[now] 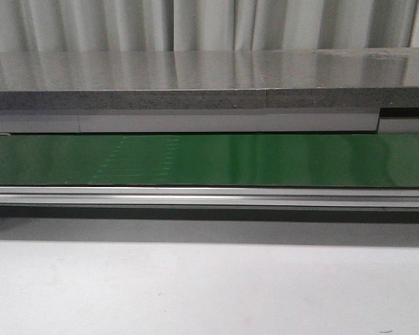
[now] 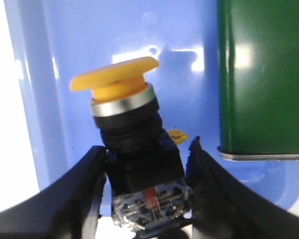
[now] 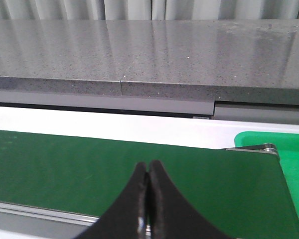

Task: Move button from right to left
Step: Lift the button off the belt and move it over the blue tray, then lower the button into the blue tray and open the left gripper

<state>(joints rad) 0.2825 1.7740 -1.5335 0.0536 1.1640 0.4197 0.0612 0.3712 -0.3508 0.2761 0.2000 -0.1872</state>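
The left tool point(image 2: 144, 194) pinches the button point(image 2: 134, 149) by its black body, yellow cap outward, over a blue tray point(image 2: 65, 45) beside the green belt point(image 2: 264, 74), so the carry looks nearly done and lowering to release comes next; the right tool point(image 3: 148, 199) is pressed together, empty.

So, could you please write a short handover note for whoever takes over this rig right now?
Left gripper: shut on the button, gripping its black body, yellow cap up, above a blue tray beside the green belt.
Right gripper: shut, empty, over the belt.
Done: the left arm has the button.
Left: set it down on the left and release. The front view shows neither arm nor the button, so check positions first.
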